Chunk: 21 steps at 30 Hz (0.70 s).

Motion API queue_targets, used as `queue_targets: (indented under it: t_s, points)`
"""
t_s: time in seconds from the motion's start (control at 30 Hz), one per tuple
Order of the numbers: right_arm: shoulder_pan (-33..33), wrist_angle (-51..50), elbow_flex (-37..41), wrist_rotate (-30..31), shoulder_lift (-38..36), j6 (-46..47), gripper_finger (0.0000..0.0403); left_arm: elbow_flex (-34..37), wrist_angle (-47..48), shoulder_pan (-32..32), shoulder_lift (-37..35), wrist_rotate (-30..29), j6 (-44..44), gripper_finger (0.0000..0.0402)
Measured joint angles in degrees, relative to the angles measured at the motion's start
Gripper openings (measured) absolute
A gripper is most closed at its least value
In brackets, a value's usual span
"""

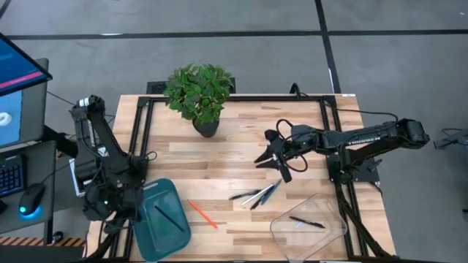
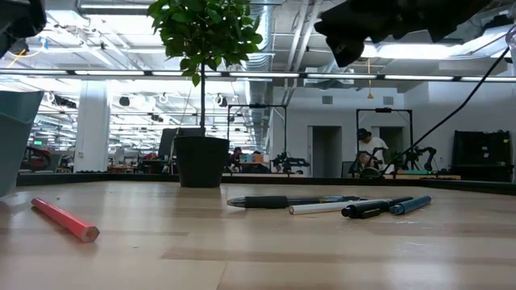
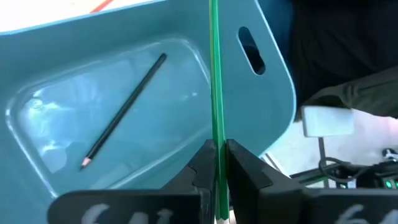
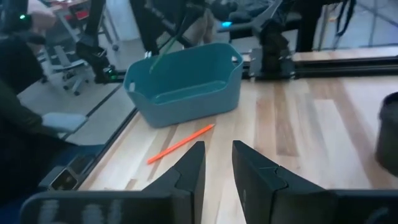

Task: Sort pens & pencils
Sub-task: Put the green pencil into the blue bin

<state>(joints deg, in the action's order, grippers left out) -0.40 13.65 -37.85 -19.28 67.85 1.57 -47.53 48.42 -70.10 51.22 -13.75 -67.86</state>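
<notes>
My left gripper (image 3: 217, 152) is shut on a thin green pencil (image 3: 216, 74) above the handle end of the teal tray (image 1: 150, 230). A black pencil (image 3: 124, 111) lies flat on the tray's floor. On the table lie an orange pencil (image 1: 202, 213) and a bunch of dark, whitish and blue pens (image 1: 256, 195). One black pen (image 1: 306, 222) lies in the clear tray (image 1: 330, 235). My right gripper (image 4: 217, 165) hangs open above the table beyond the pens, with nothing between its fingers. My left gripper pinches the green pencil's shaft (image 3: 217, 138) between its two fingertips. The pencil's long free part (image 4: 166, 41) reaches out past the fingers over the teal tray. It is lifted clear of the tray and slants in the air.
A potted plant (image 1: 200, 93) stands at the table's far edge. The orange pencil and the bunch of pens lie between the teal tray and the clear tray. A person's dark sleeve (image 3: 348, 56) shows just off the table beside the teal tray. A monitor and mouse (image 1: 29, 199) sit on a desk left of the table.
</notes>
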Motion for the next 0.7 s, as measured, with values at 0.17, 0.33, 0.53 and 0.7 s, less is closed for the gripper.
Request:
queue_targets:
  t_s: [0.17, 0.33, 0.53, 0.7]
  points:
    - [0.0, 0.4, 0.0, 0.1, 0.0, 0.0, 0.0103, 0.0, 0.7, 0.0, 0.0, -1.2, -0.1, 0.0011]
    - [0.0, 0.4, 0.0, 0.1, 0.0, 0.0, 0.0103, 0.0, 0.8, 0.0, 0.1, -3.3, -0.4, 0.0016]
    - [0.0, 0.4, 0.0, 0.1, 0.0, -0.1, 0.0103, 0.0, 0.8, 0.0, 0.1, -3.5, -1.2, 0.0030]
    - [0.0, 0.4, 0.0, 0.1, 0.0, -0.1, 0.0103, 0.0, 0.9, 0.0, 0.1, -3.4, -1.1, 0.0039]
